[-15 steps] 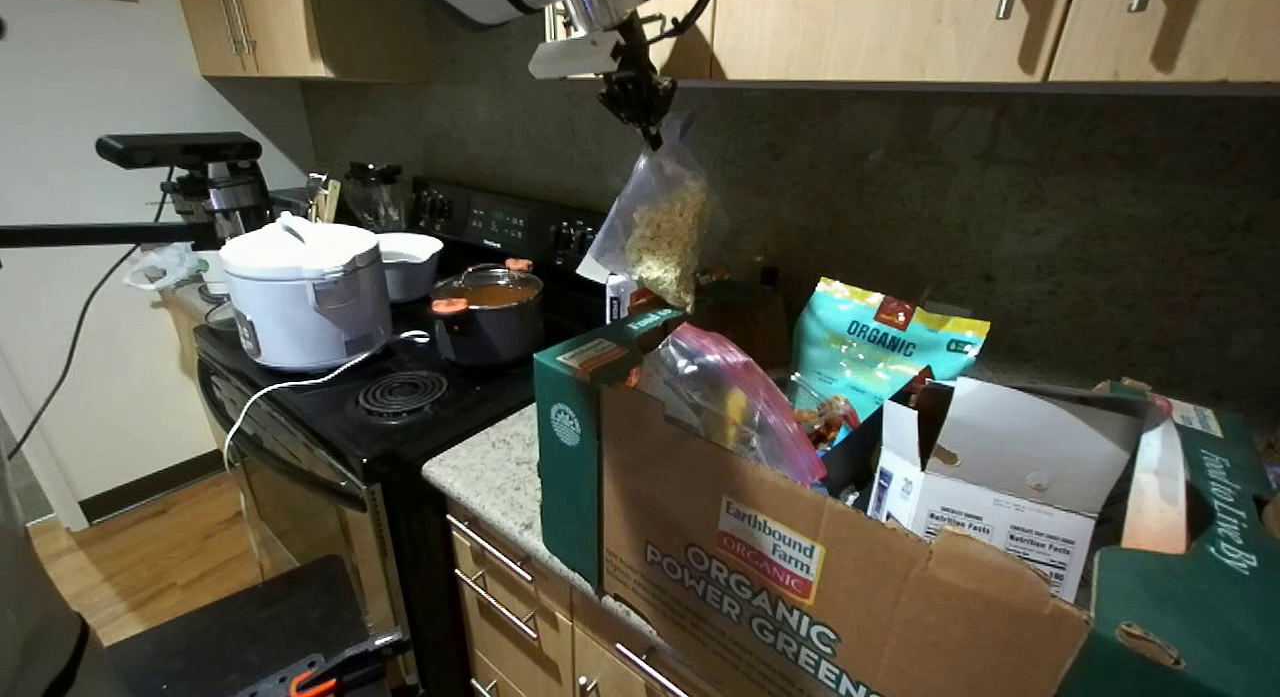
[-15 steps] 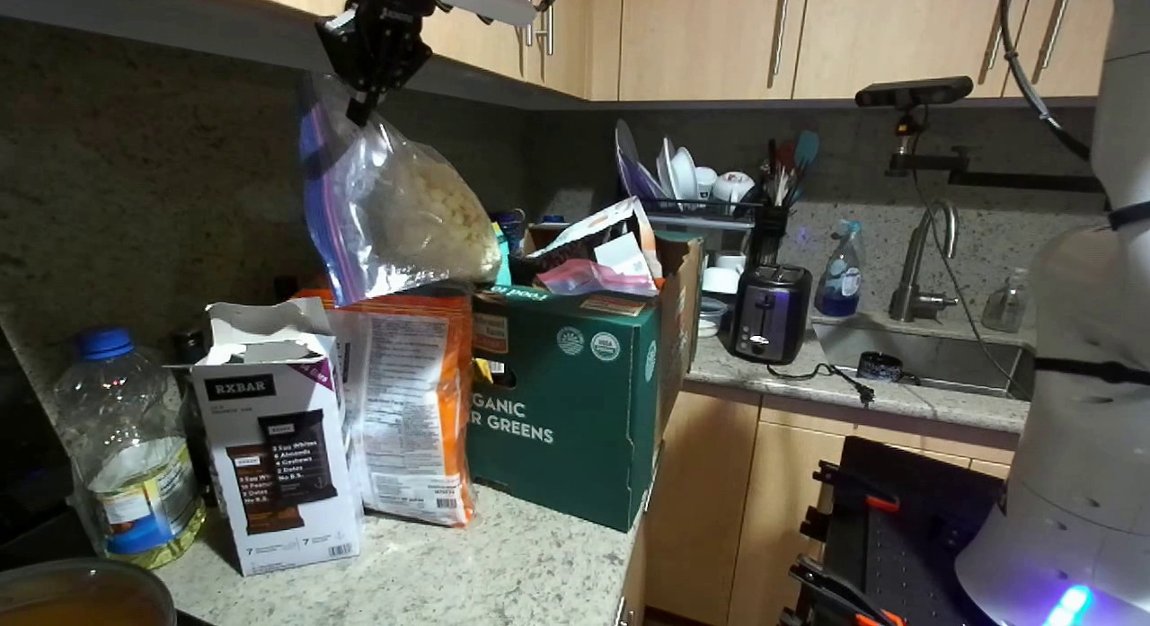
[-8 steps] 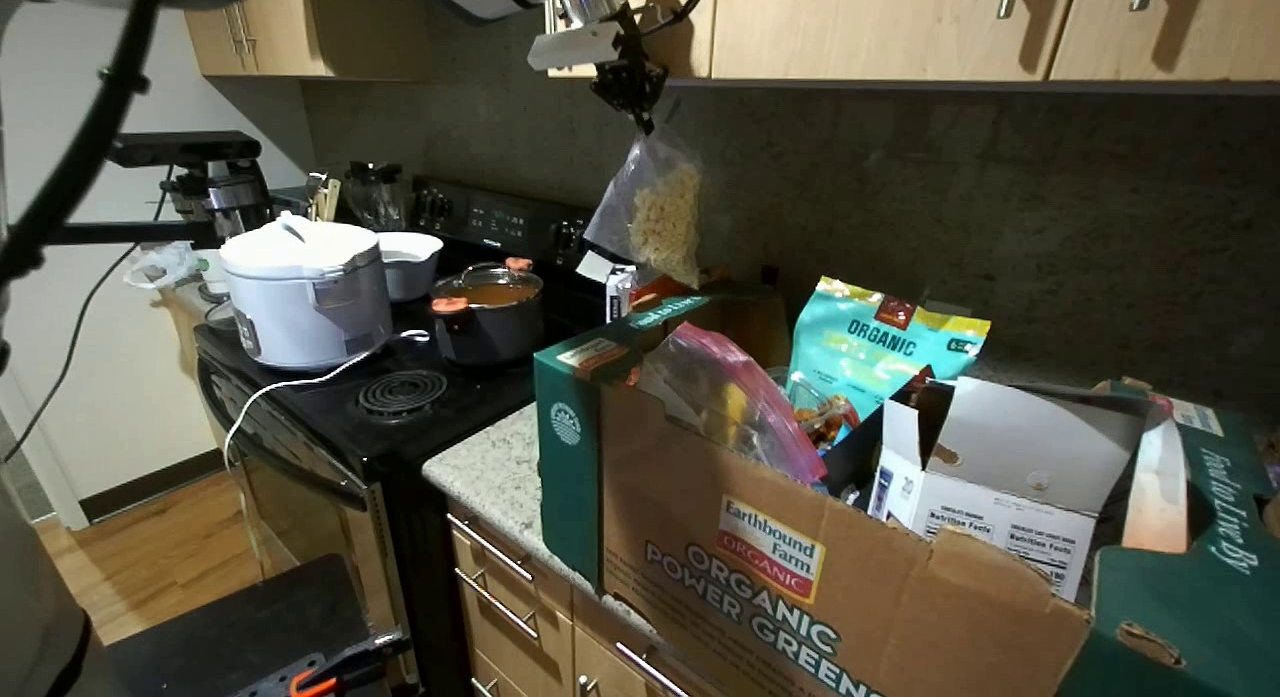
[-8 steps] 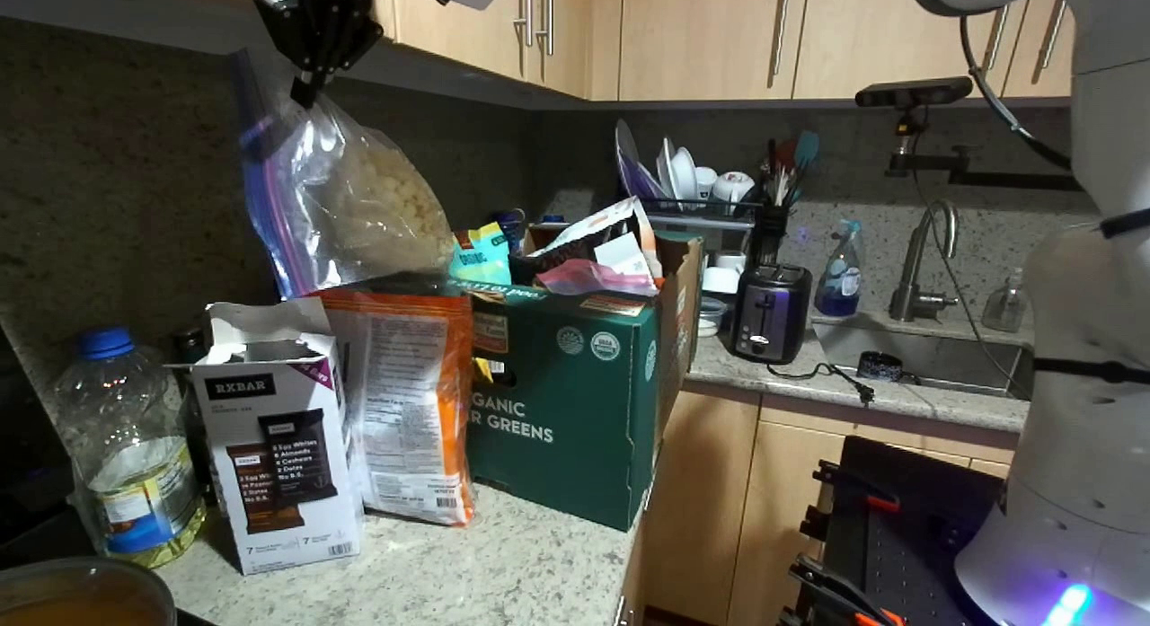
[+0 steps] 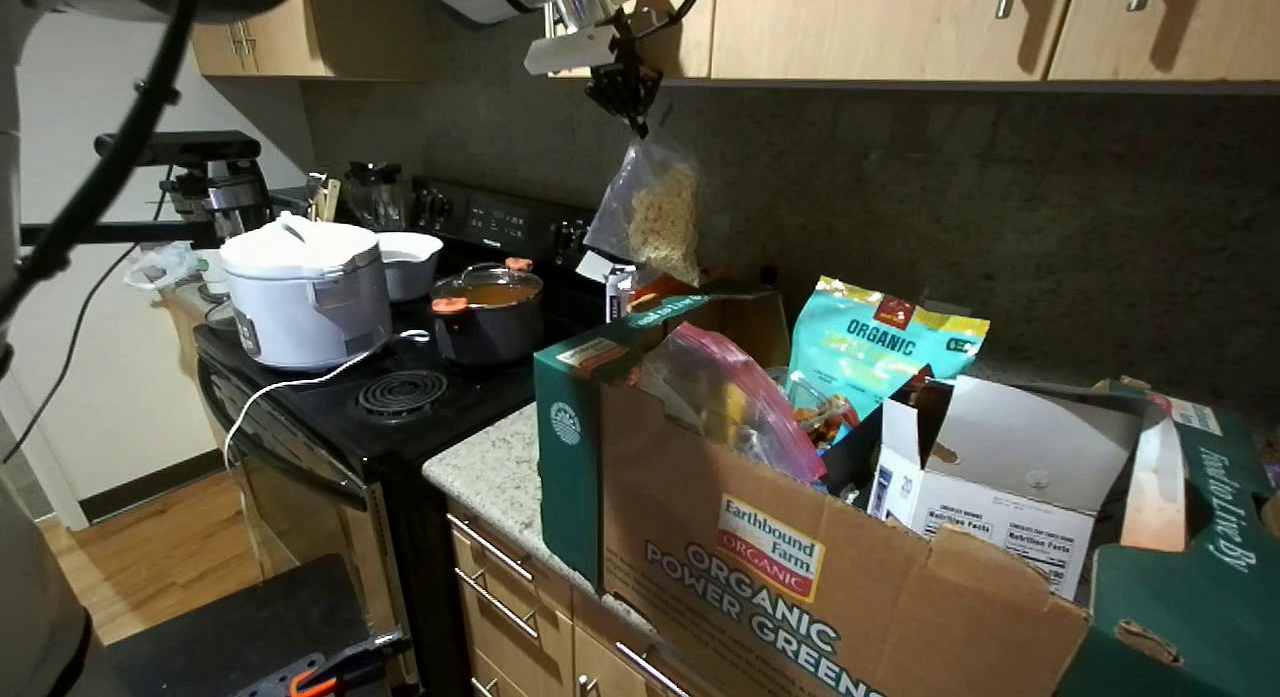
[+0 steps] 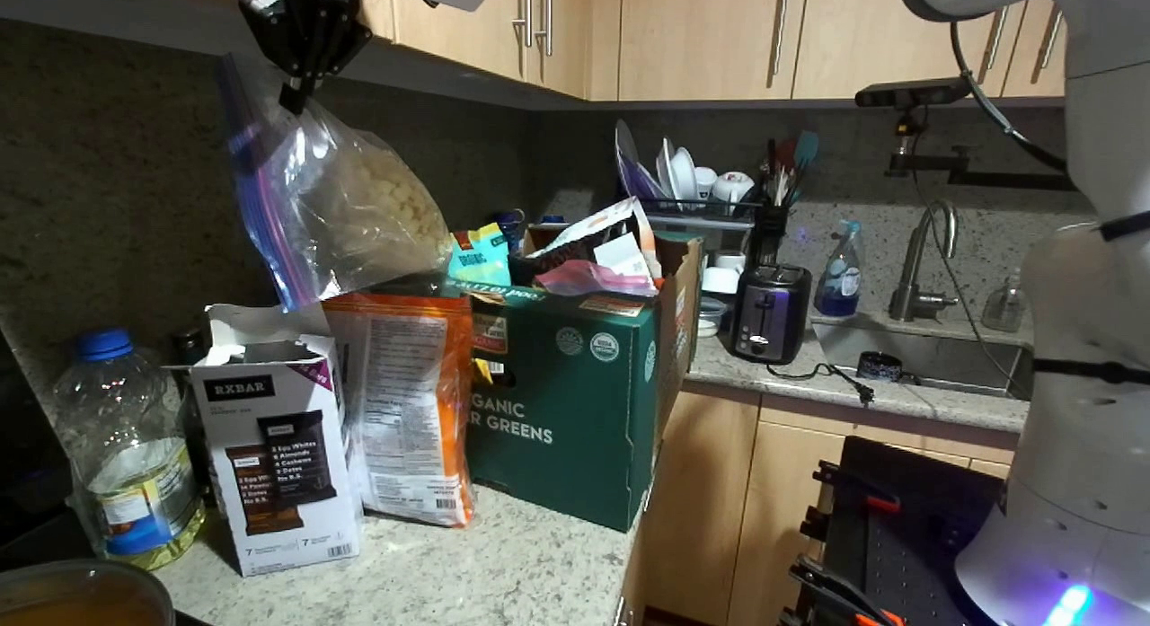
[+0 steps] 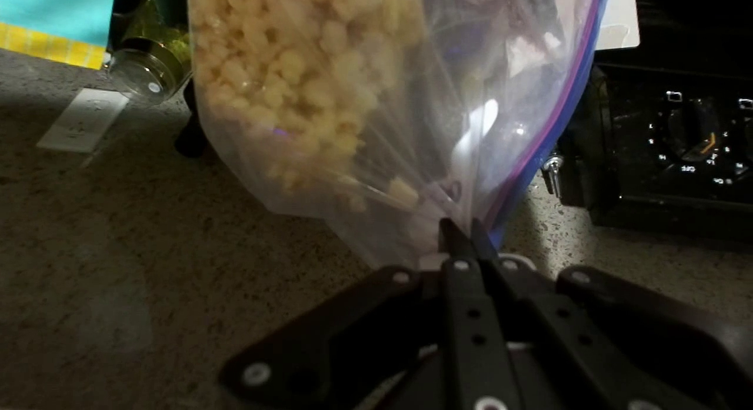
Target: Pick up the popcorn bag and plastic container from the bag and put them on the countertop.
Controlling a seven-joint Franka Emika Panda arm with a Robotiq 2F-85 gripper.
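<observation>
My gripper (image 5: 640,129) is shut on the top of the popcorn bag (image 5: 667,217), which hangs in the air beside the backsplash. In an exterior view the popcorn bag (image 6: 359,204) hangs above the white carton and the orange-edged bag, left of the big cardboard box (image 6: 566,419). In the wrist view the fingertips (image 7: 465,233) pinch the clear plastic near its purple-blue zip edge. The cardboard box, "the bag" (image 5: 850,567), is full of groceries. The light grey countertop (image 6: 467,563) shows in front of it. I cannot make out the small dark plastic container.
A white RXBAR carton (image 6: 278,455), an orange-edged bag (image 6: 413,410) and an oil bottle (image 6: 135,464) stand on the counter. A teal bag (image 5: 870,347) and a pink-zip bag (image 5: 745,407) stick out of the box. Upper cabinets (image 5: 880,27) overhang. A pot (image 5: 488,317) sits on the stove.
The gripper has carried the popcorn bag away from the box, over towards the white carton. In the last half second it has moved only slightly and sunk a little.
</observation>
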